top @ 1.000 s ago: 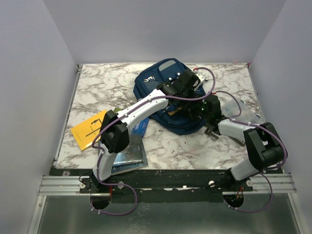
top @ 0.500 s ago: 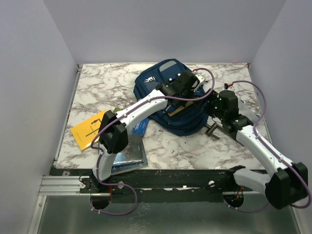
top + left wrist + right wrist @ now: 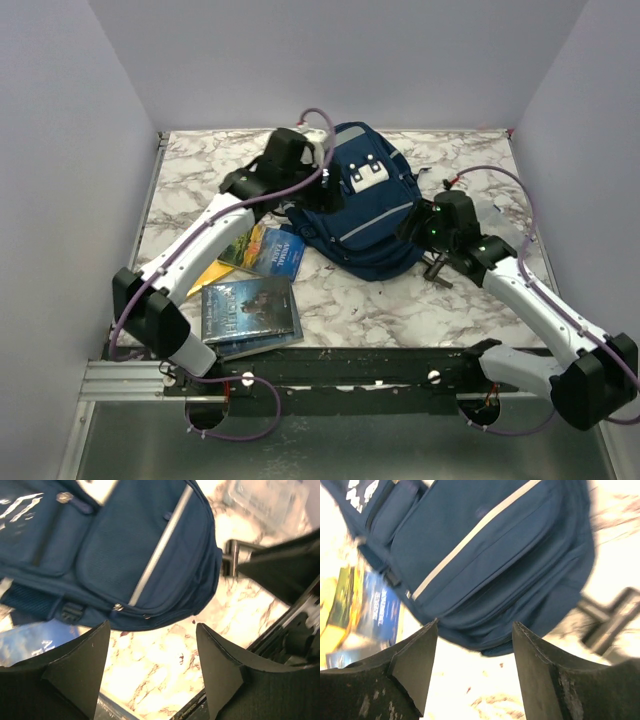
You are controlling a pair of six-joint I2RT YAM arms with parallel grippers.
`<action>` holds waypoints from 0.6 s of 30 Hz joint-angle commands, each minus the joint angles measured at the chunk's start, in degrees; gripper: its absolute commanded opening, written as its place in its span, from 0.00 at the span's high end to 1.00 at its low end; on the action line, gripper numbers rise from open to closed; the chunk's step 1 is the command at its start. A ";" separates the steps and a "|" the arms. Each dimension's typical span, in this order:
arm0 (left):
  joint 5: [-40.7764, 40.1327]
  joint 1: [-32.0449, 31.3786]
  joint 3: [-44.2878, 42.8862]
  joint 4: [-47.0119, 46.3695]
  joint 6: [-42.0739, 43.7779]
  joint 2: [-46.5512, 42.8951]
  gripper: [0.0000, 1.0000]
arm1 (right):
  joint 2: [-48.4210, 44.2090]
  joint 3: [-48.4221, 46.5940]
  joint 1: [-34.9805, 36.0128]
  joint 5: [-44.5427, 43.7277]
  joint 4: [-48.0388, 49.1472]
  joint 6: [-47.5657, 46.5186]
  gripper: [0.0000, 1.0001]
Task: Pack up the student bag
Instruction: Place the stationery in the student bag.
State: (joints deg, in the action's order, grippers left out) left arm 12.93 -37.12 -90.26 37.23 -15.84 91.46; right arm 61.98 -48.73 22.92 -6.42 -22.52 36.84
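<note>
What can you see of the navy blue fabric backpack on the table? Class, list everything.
The navy blue fabric backpack lies front up on the marble-patterned table, toward its far middle. Grey stripes cross its front pockets, a white patch sits near the top, and the pockets look zipped shut. A blue book lies at its left edge; whether they touch is unclear.

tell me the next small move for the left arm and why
Probably lower the left claw toward the blue book. The claw is open with nothing between its fingers. That book lies outside the student bag, right beside it on the left arm's side, so it looks like the closest thing left to pack.
</note>
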 commanded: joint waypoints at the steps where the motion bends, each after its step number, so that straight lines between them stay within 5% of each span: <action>1: 4.34 6.31 10.41 -6.32 -5.67 -8.90 0.28 | 4.37 -0.96 9.30 -0.62 1.75 8.48 0.36; 7: 3.51 14.07 19.04 -11.68 -10.00 -15.91 0.28 | 14.17 1.93 18.90 -3.15 15.21 26.19 0.49; 10: 3.33 15.23 20.45 -12.58 -11.24 -17.82 0.28 | 16.36 3.50 25.64 -14.28 24.52 25.62 0.47; 18: 1.63 15.41 22.01 -12.02 -15.10 -21.72 0.27 | 36.11 -15.23 29.46 -25.76 5.67 36.99 0.60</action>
State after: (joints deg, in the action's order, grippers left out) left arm 14.96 -21.82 -68.45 26.74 -28.27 73.17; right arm 92.23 -56.29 50.00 -20.84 -8.49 65.65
